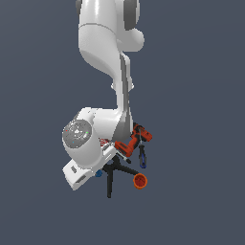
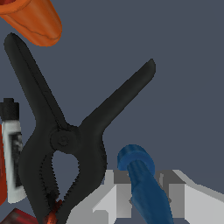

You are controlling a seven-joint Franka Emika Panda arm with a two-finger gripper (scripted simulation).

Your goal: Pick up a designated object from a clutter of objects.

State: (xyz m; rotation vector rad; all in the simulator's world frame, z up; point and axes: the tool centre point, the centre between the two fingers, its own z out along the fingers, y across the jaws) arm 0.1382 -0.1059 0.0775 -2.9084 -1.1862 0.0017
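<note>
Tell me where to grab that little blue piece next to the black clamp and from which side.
Grip the blue piece across its rounded sides, coming from above. The gripper already straddles it, one finger on each flank. The black clamp lies close alongside, so keep the fingers clear of its arm.

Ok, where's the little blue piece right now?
In the wrist view the blue piece sits between the tool's fingers, beside the black clamp. In the exterior view it peeks out at the clamp's left, under the arm.

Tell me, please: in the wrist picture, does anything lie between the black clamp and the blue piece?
Yes. In the wrist view the gripper's left finger separates the black clamp from the blue piece, which sits between the gripper fingers.
</note>
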